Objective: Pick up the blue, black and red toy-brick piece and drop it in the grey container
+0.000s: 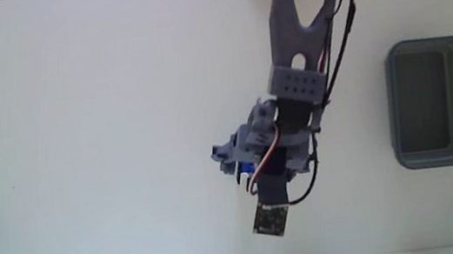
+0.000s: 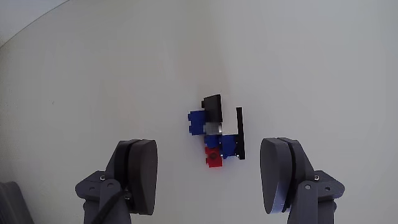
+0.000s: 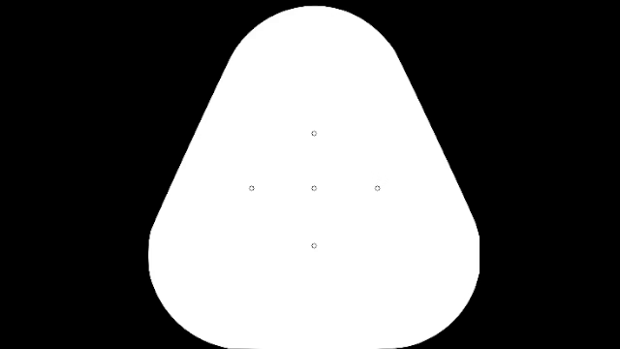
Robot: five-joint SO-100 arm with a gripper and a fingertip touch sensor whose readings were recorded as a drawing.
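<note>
Looking down from the wrist view, the tool [image 2: 214,180] has its two fingers [image 2: 140,174] wide apart, with nothing between them yet. Just past the fingertips, the toy-brick piece [image 2: 214,134] lies flat on the white surface [image 2: 93,74]. It is mostly blue, with a red bit near the tool, a black bit at the far end, and a thin black strip along its right side in this view.

It looks very light and hard (it is only a few tiny bricks stuck together). It could slip or tip, and a bit might pop off if pinched at an end. The blue middle looks like the best place to squeeze.

Farther off, in the fixed view, the arm [image 1: 294,39] hides the piece. The grey container [image 1: 432,102] sits well apart, at the right, and looks empty.
</note>
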